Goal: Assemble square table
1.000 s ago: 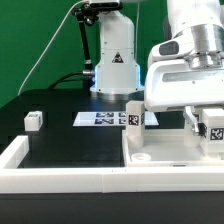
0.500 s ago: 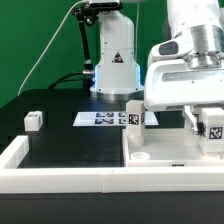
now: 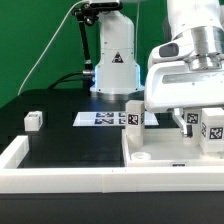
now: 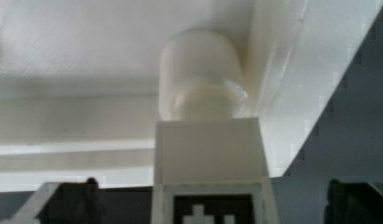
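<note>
Leg [image 4: 206, 90] white, round-tipped, tagged.

We count one square table top [image 3: 175, 150]. We count three small white legs that we are sure of: a first leg [image 3: 133, 114], a second leg [image 3: 212, 130] and a third leg [image 3: 33, 120]. We count one marker board [image 3: 100, 118], but we cannot count all its tags. We count one long white wall [image 3: 60, 172] and two robot arms [image 3: 190, 60].
</note>
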Controlling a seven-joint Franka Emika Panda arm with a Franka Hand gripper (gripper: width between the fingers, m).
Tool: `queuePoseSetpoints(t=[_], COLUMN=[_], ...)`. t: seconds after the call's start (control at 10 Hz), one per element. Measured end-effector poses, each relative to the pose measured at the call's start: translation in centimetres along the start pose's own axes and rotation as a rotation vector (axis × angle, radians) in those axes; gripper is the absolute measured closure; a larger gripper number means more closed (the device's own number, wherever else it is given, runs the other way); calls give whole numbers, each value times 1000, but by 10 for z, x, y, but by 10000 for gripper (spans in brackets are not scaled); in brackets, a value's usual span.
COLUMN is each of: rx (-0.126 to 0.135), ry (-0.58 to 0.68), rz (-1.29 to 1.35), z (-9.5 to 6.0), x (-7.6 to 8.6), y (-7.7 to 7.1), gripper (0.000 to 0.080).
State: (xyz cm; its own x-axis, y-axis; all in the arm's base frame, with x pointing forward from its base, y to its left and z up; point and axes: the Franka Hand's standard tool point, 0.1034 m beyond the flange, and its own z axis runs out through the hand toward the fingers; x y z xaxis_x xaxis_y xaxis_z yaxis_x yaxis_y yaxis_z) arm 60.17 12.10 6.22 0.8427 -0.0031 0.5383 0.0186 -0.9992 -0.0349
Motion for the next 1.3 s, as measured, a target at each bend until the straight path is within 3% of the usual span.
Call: queuePoseSetpoints(t=[0.4,0.9,1.1,1.2,1.3], rx=[27,26,43,71,84], ry=[-21,-31,-106,-204,-252], rz=[9,10,21,29,38], z=[-19,-15,-9,-8,-9], x=[18,14,12,5,6], y=[-2,-1,1,-2,0], gripper=[151,151,151,151,151])
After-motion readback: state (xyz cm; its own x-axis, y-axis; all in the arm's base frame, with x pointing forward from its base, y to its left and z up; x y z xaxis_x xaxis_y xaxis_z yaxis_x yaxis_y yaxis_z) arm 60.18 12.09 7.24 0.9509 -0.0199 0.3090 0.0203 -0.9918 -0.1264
